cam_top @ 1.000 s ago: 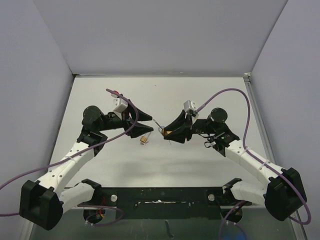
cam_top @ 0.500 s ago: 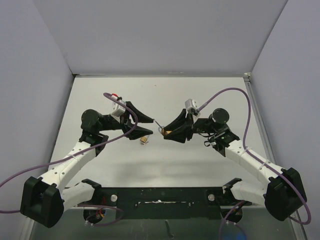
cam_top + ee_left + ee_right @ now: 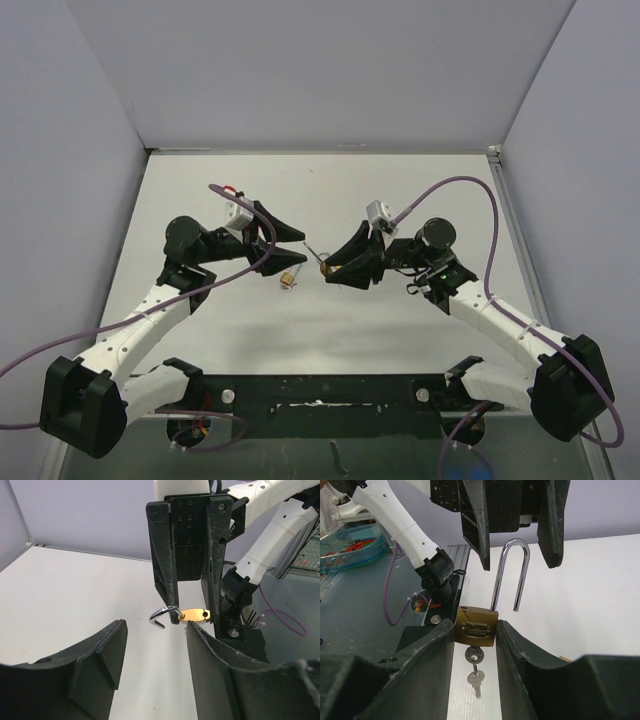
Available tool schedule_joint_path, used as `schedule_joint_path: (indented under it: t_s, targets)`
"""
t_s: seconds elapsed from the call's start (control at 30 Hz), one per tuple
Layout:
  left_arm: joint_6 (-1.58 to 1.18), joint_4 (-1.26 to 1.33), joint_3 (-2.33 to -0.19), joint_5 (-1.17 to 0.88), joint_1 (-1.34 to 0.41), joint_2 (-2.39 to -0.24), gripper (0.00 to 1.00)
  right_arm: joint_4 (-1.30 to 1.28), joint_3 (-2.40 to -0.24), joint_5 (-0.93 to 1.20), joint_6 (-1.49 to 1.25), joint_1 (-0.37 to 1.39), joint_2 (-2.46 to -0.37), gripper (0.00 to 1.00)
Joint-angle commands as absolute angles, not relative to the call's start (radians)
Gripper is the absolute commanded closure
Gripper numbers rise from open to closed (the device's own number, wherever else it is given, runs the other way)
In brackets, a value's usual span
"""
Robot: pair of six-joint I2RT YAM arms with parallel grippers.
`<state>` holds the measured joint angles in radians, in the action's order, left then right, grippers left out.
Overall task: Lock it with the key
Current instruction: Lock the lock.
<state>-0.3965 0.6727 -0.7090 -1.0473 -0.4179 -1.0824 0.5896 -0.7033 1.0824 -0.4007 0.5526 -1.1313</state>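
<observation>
My right gripper [image 3: 332,268] is shut on the body of a brass padlock [image 3: 475,625] and holds it above the table. Its steel shackle [image 3: 512,570] stands open and points toward the left gripper. A key [image 3: 474,654] sits in the keyhole under the body, and a second key [image 3: 476,681] hangs from it. My left gripper [image 3: 298,245] is open and empty, facing the shackle tip with a small gap. In the left wrist view the padlock [image 3: 194,614] and shackle [image 3: 162,616] lie just beyond my open left gripper [image 3: 155,652].
A small brass object [image 3: 290,278] lies on the white table [image 3: 400,190] below the left gripper's fingers. Grey walls close off the back and both sides. The black base frame [image 3: 320,385] runs along the near edge. A blue bin [image 3: 350,545] stands beyond the table.
The left gripper's open fingers have come slightly closer together. The right gripper with the padlock has shifted slightly left.
</observation>
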Motion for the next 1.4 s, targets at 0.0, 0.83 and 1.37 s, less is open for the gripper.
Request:
schedule_joint_path:
  t_s: [0.0, 0.83, 1.37]
  targets:
    - [-0.357, 0.656, -0.734, -1.006, -0.420, -1.047, 0.51, 0.623, -0.712, 1.090, -0.396, 0.568, -1.106, 1.00]
    - [-0.403, 0.746, -0.734, -1.119, -0.428, -1.067, 0.73, 0.611, -0.715, 1.048, -0.376, 0.586, -1.123, 1.00]
    - [-0.313, 0.337, -0.897, -1.027, -0.468, -1.058, 0.88, 0.307, -0.777, 0.830, -0.121, 0.670, -1.084, 1.00]
